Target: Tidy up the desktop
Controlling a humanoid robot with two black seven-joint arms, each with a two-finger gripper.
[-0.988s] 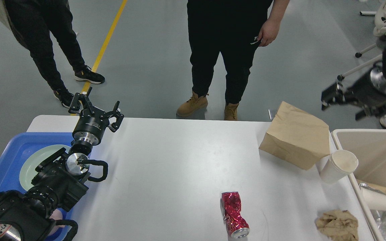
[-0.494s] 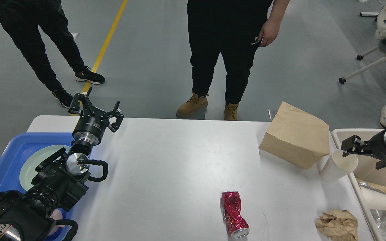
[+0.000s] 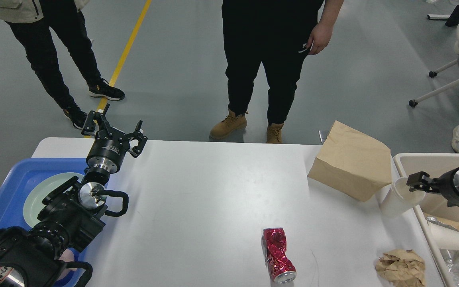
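The white desktop holds a crushed red can at front centre, a brown paper bag at the back right, a crumpled brown paper at the front right, and a white paper cup by the right edge. My left gripper is open and empty, raised over the desktop's back left corner. My right gripper comes in from the right and sits at the cup's rim. It is dark, but I can make out a finger at the rim.
A beige bin stands at the desktop's right edge, with a cup and paper inside. A blue tray with a pale green plate lies at the left. Two people stand beyond the far edge.
My right arm has come down from high at the right to the paper cup's rim. The cup has not shifted. The left arm has not moved.
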